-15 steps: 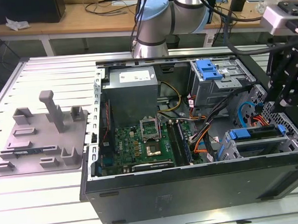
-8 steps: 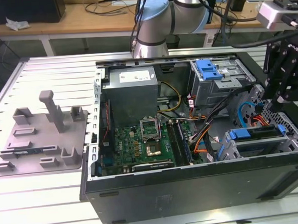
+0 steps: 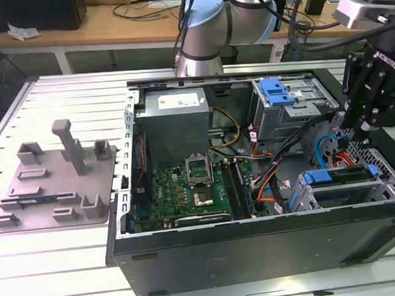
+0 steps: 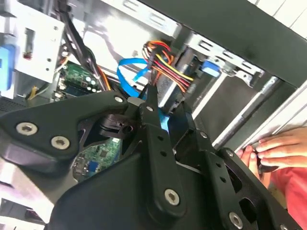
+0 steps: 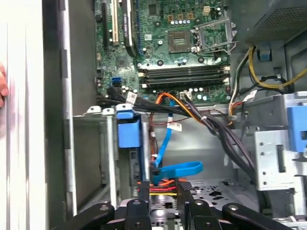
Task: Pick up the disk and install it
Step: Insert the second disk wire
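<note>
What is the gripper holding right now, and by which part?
Nothing that can be seen. The gripper hangs inside the computer case over the bundle of cables, with no disk between its fingers.

— What stays unseen?
— My gripper point(image 4: 165, 108) covers whatever sits between its fingertips; it is partly open.
— Anything cropped?
— A hand point(image 4: 273, 151) runs off the second wrist view's edge.
</note>
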Available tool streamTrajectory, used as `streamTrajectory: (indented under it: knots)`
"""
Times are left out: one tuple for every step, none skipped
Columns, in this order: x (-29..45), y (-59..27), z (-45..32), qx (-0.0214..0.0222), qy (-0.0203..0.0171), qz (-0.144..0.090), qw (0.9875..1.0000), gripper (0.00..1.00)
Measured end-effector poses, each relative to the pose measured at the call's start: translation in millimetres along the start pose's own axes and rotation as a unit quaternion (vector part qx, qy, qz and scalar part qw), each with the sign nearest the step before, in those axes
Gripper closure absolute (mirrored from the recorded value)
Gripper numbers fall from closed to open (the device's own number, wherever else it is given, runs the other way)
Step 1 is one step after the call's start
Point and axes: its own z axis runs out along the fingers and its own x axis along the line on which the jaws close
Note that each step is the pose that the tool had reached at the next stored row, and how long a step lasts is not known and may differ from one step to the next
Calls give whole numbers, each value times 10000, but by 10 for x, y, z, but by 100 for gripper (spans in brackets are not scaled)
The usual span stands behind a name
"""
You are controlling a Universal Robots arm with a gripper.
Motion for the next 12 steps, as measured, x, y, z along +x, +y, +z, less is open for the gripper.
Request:
streamTrajectory:
  knots:
    - [-37,1,-3,3,67,5,10000,64]
    - [-56,2,-2,3,136,10,9999,64]
    - [-78,3,-3,0,299,21,9996,64]
    - [-88,4,-3,-1,388,26,9992,64]
    - [-94,4,-2,-1,460,32,9989,64]
    - [-101,5,2,0,540,38,9985,64]
    - [-107,4,8,2,582,41,9983,64]
    - [-112,4,14,3,605,42,9982,64]
    - [-118,4,22,4,622,44,9981,64]
    - [-127,5,35,5,647,45,9979,64]
    - [-138,8,47,6,669,46,9977,64]
    - [-144,13,53,6,677,47,9977,64]
